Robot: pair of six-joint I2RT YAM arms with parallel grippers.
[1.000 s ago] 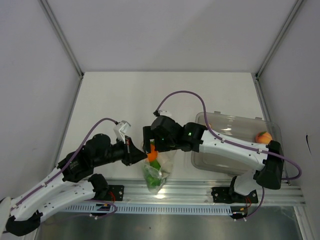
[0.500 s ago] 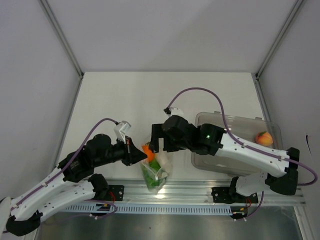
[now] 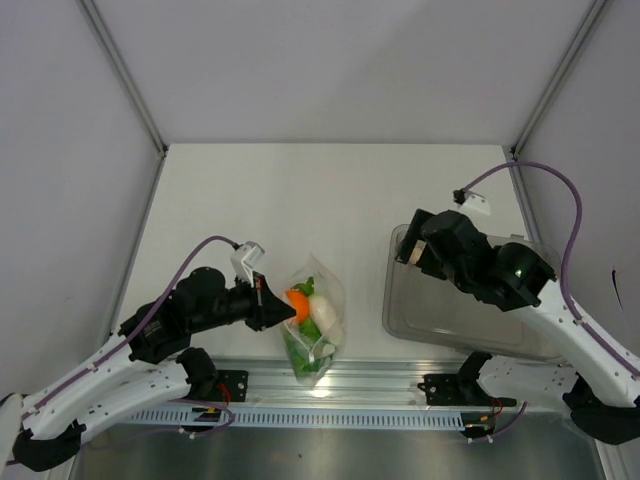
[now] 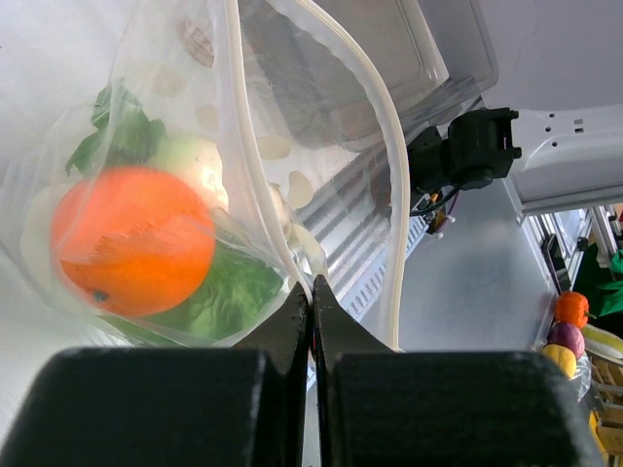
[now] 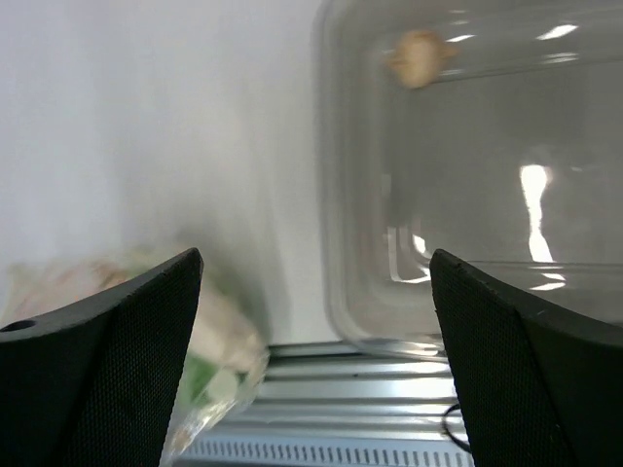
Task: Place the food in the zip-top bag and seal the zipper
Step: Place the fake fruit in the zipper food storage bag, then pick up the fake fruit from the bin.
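Note:
The clear zip-top bag [image 3: 318, 322] lies at the table's near edge, its mouth open. Inside are a round orange [image 3: 298, 303], a pale egg-like piece [image 3: 323, 310] and green lettuce [image 3: 300, 352]. My left gripper [image 3: 277, 308] is shut on the bag's mouth edge. The left wrist view shows its jaws [image 4: 311, 287] pinching the film, with the orange [image 4: 131, 238], lettuce [image 4: 229, 292] and zipper strip [image 4: 389, 146]. My right gripper [image 3: 408, 254] is open and empty over the tray's left end, apart from the bag [image 5: 200, 355]. The reddish fruit is hidden.
A rigid clear tray [image 3: 440, 322] stands at the right, partly under my right arm; the right wrist view shows it [image 5: 467, 195] with a small tan piece [image 5: 419, 56] inside. A metal rail [image 3: 400, 385] runs along the near edge. White walls close in three sides.
My right arm has pulled away from the bag's mouth and swung right over the tray, covering the reddish fruit. The bag now shows the orange and the pale piece inside. The left gripper holds still.

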